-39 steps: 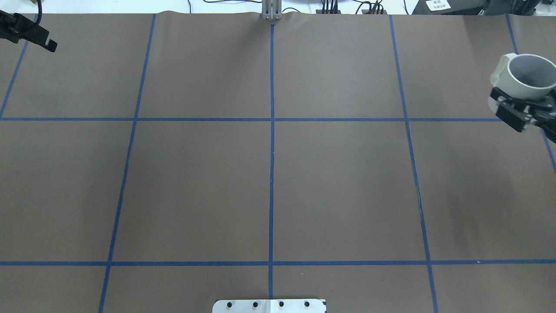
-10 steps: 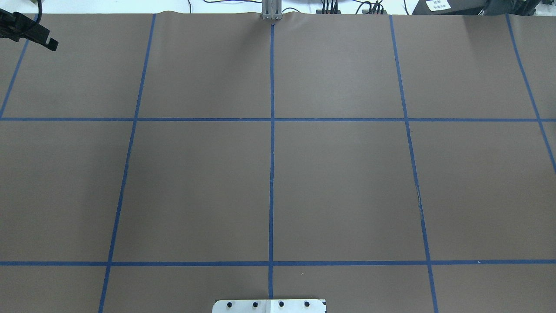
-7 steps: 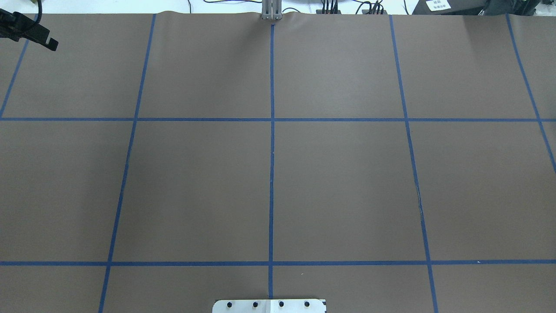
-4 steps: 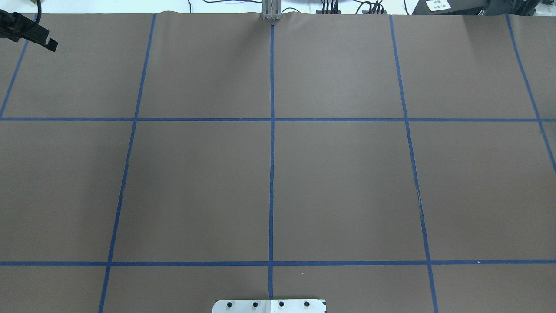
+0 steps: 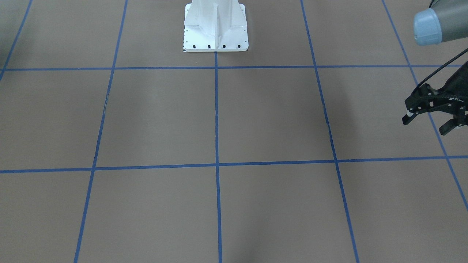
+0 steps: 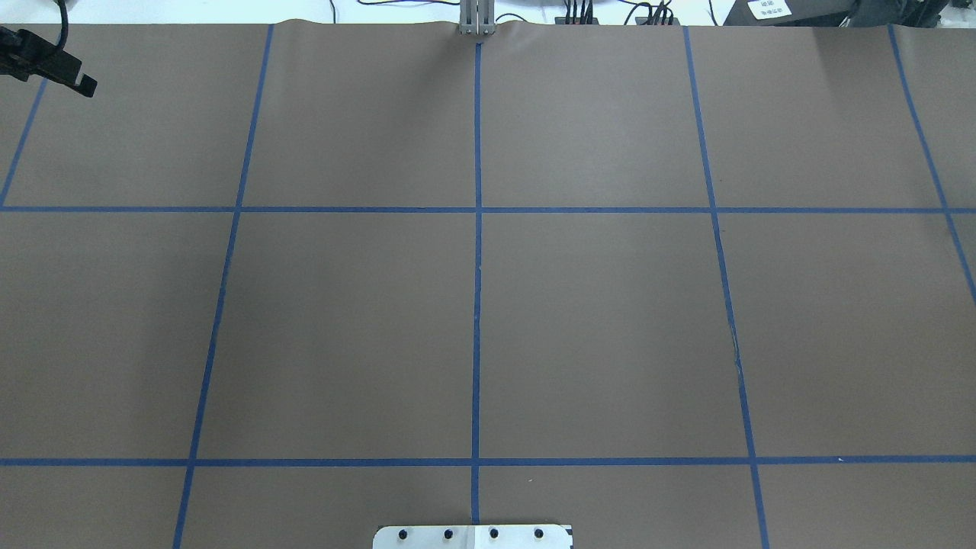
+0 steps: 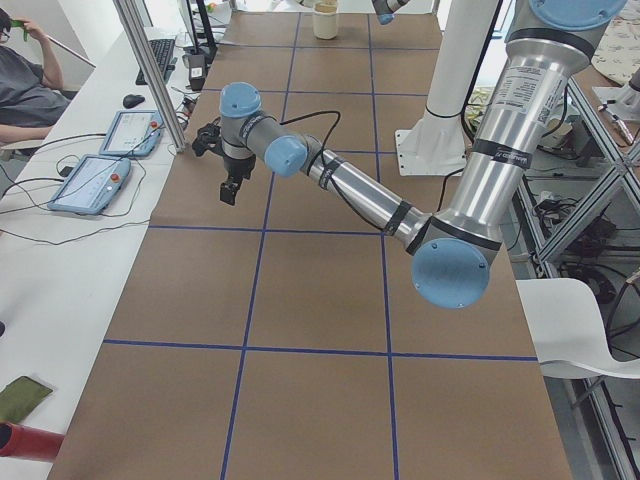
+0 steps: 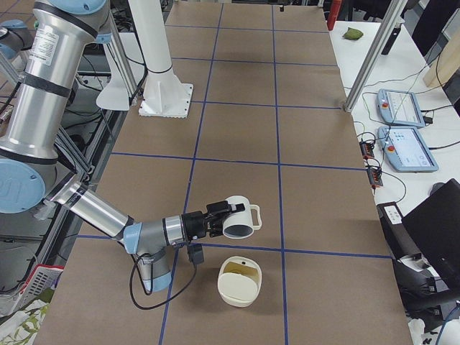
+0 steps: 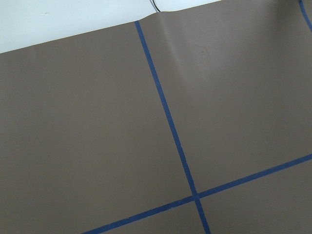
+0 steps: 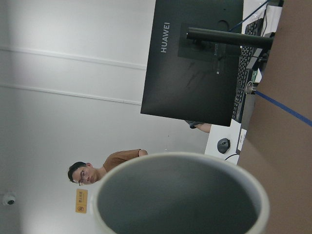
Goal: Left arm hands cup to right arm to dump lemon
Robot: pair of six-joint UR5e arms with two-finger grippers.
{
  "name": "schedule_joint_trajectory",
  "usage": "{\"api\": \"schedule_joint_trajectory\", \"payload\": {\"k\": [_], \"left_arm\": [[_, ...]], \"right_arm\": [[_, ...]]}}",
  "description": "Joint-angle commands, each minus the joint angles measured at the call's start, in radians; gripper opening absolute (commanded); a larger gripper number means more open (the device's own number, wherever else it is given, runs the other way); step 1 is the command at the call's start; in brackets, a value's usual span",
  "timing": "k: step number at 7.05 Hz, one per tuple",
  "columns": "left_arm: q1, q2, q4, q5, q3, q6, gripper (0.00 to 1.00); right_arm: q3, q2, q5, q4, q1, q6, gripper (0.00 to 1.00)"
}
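At the end of the desk (image 6: 610, 305) on the robot's right, the right arm (image 8: 97, 210) reaches out low with the cup (image 8: 239, 219) at its tip. The cup is off the surface and tipped onto its side, with its mouth turned outward and a little down and its handle on the side away from the wrist. Near it, toward the desk's end, a cream container (image 8: 239, 284) stands on the brown covering. I cannot tell whether the cup hangs right over it. Those jaws show only from the side and far off, so I cannot tell how they sit on the cup. In that arm's own camera the cup's grey inside and white rim fill the bottom, and beyond them are a black HUAWEI monitor (image 10: 195, 63) and a man in a brown shirt (image 10: 109, 165).

The left arm (image 7: 360, 195) stretches to the opposite end, near the far corner beside a metal post (image 7: 150, 70). Its jaws hang above the desk, spread wide, with nothing between them. Its camera shows brown covering crossed by blue tape (image 9: 165, 112), and a white strip beyond its edge.

The robot's white pedestal (image 5: 215, 27) stands at the middle of its own edge. Two tablets (image 7: 100, 165) lie on the white bench alongside, where a person (image 7: 25, 85) sits
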Motion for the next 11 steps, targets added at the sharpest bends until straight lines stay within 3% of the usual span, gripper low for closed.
{"api": "schedule_joint_trajectory", "payload": {"k": [1, 4, 6, 7, 8, 11], "left_arm": [[0.0, 0.015, -0.003, -0.005, -0.01, -0.001, 1.0], [0.0, 0.027, -0.006, -0.007, -0.01, -0.001, 1.0], [0.002, 0.027, -0.006, -0.007, -0.01, -0.001, 1.0], [0.005, 0.025, -0.006, -0.007, -0.01, -0.002, 1.0], [0.014, 0.019, -0.008, -0.007, -0.01, -0.036, 1.0], [0.086, -0.048, -0.009, -0.005, -0.034, -0.266, 1.0]], "right_arm": [[0.015, 0.002, 0.078, -0.013, 0.0, -0.402, 0.44], [0.096, 0.017, 0.199, -0.197, -0.002, -0.844, 0.51], [0.111, 0.11, 0.282, -0.309, -0.003, -1.19, 0.52], [0.111, 0.179, 0.313, -0.353, -0.003, -1.242, 0.55], [0.112, 0.25, 0.369, -0.409, -0.008, -1.244, 0.48], [0.114, 0.446, 0.345, -0.613, -0.041, -1.267, 0.48]]}}
